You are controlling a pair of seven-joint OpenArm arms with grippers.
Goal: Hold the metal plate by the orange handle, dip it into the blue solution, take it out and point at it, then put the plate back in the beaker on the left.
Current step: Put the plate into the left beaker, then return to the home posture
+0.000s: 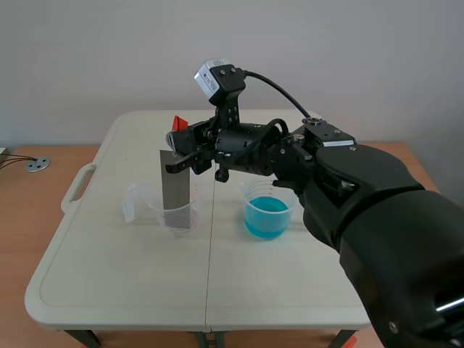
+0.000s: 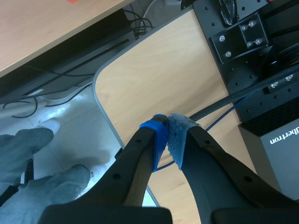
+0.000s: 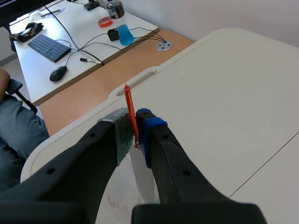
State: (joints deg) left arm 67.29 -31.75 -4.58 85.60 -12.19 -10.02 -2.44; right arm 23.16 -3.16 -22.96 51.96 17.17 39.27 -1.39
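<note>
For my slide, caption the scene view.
Right gripper holds the metal plate by its orange handle in the left beaker, blue solution alongside.

The right tool pinches the thin orange handle between its pads. The metal plate hangs beneath, its lower end inside a clear beaker on the white worktop.

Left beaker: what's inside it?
The metal plate stands with its lower end in the left beaker; the right gripper is shut on its orange handle. Whether it touches bottom, or any clear liquid is present, cannot be told.
</note>
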